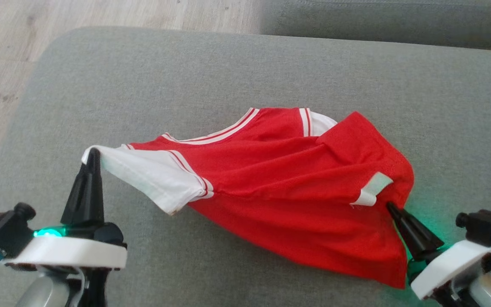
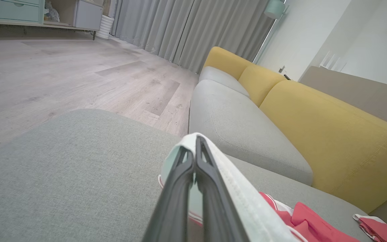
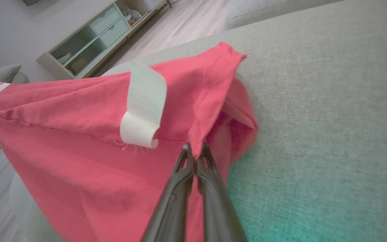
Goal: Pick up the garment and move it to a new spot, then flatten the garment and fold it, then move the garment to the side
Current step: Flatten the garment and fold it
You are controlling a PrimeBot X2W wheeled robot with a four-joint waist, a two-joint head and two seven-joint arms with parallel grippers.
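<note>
- Grey sofa cushion carried the red garment, which stretched between the two pairs of jaws.
- Left wrist view added yellow backrests, grey curtains and wood floor beyond the head view's frame.
- Right wrist view brought the white label close, its lower end curled.
- Left jaws were clenched on the edge of the white sleeve, which draped over their tips.
- Right jaws were clenched on the red hem, just beside the label, with the cloth hanging away to their left.
</note>
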